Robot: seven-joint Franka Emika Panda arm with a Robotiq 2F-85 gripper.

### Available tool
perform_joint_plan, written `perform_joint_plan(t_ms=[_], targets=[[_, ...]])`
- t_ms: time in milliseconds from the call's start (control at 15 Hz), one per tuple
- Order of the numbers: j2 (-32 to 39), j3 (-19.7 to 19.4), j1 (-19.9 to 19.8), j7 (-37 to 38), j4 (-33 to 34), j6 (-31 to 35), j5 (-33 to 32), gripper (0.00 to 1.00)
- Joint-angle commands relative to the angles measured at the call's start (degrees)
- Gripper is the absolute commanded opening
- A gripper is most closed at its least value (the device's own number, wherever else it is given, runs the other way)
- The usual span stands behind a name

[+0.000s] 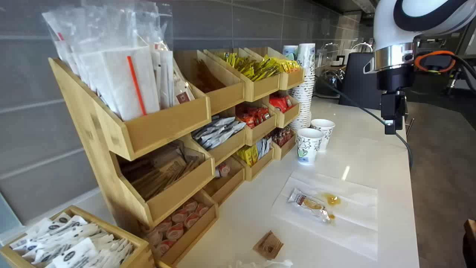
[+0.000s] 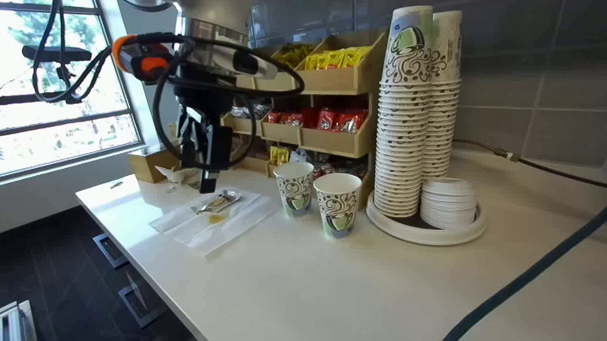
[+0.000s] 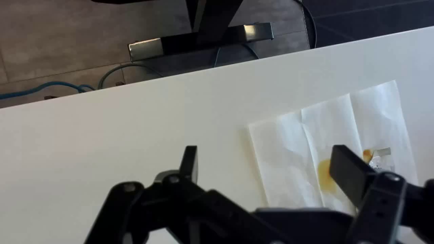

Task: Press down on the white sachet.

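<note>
Jaws parted — white sachet (image 1: 311,205) lies on creased paper (image 1: 355,223).

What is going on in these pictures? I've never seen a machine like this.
The machine is a robot arm. At its tip is its end effector, a pincer for grasping. Its jaws stand apart in the wrist view, and nothing is held.

Two pictures come from cameras outside the robot, watching from different places. The third comes from a camera on its wrist, looking down past the jaws at the white counter.

On that counter lies a creased sheet of white paper, and on the sheet lies the white sachet that the robot is to press, beside an amber patch. Nearby are a small brown square packet, two printed paper cups standing upright, and a wooden condiment rack.
</note>
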Motion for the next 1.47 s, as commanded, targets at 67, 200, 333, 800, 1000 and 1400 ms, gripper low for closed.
perform_joint_plan(t_ms=[67, 200, 333, 800, 1000, 1400], targets=[[0.12, 1.12, -1.22, -0.26, 0.14, -0.17, 0.25, 1.0], [0.12, 1.12, -1.22, -0.26, 0.14, -0.17, 0.25, 1.0], [0.12, 1.12, -1.22, -0.26, 0.14, -0.17, 0.25, 1.0], [2.38, 6.89, 3.19, -2.18, 0.2, -1.59, -0.32, 1.0], [5.19, 11.21, 6.64, -3.62, 0.96, -1.32, -0.13, 1.0], [8.02, 16.16, 9.84, -2.52, 0.19, 0.52, -0.25, 1.0]])
